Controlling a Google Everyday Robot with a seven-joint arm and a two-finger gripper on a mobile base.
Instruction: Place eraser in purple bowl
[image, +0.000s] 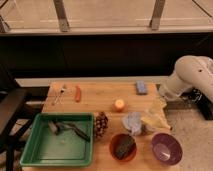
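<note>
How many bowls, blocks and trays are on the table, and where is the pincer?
Bowls: 2, round glossy purple bowl and round orange bowl.
Blocks: 2, dark grey rectangular eraser in the orange bowl, light blue rectangular block.
Trays: 1, green plastic tray.
Total: 5.
Pincer: at the right edge of the wooden table.
</note>
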